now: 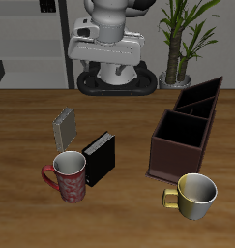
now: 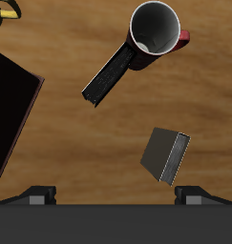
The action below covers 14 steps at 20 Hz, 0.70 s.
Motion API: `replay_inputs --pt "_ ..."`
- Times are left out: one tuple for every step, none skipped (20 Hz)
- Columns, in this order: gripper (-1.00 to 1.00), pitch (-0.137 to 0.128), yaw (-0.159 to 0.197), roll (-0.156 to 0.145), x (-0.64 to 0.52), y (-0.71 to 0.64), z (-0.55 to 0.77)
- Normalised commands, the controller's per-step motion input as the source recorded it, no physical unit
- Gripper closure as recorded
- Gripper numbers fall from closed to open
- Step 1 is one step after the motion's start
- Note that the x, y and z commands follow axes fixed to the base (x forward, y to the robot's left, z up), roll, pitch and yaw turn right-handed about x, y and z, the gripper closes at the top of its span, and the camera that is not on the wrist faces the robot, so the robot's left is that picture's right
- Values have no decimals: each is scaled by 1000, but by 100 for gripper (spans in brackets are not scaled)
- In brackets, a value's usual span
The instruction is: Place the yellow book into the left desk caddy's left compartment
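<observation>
The yellow book (image 1: pixel 66 126) stands upright on the table, pale grey-tan and speckled, just behind the red mug. It also shows in the wrist view (image 2: pixel 165 154). The left desk caddy (image 1: pixel 202 96) is the whole maroon-brown unit at the right, from the broad-walled front box to the slanted compartments at the back. My gripper (image 2: pixel 116 195) hangs high at the table's back, near the robot's base (image 1: pixel 107 56), well apart from the book and the caddy. Its two fingertips (image 2: pixel 39 195) stand wide apart with nothing between them.
A black book (image 1: pixel 100 157) leans beside a red mug (image 1: pixel 69 176). The left caddy has a broad maroon wall (image 1: pixel 179 145) at its front. A gold mug (image 1: pixel 194 193) sits near the front edge. A potted plant (image 1: pixel 177 39) stands behind.
</observation>
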Motion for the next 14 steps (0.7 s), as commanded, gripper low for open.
replay_inputs --pt "-100 -16 -49 -20 -417 -551 -38" --pt "-100 -52 13 -23 -323 -532 50" --pt "-100 33 -105 -120 -455 -737 -61" --pt "-100 -30 -33 -100 -250 -422 45" --pt "-100 -65 -30 -23 -341 -516 80" --pt "-100 -11 -10 -2 -394 -601 -2" --pt "-100 -79 -118 -137 -402 -598 111" --pt "-100 -2 -65 -57 -324 -625 -50" --pt "-100 -31 62 2 -209 -393 -6" --pt "-100 -21 -88 -87 -245 -519 42" --pt "-100 -50 -85 -80 -234 -361 61" --pt "-100 -88 42 -9 -158 -431 -43" --pt "-100 0 0 0 36 113 -15" --pt "-100 5 -143 -113 -247 -654 -82"
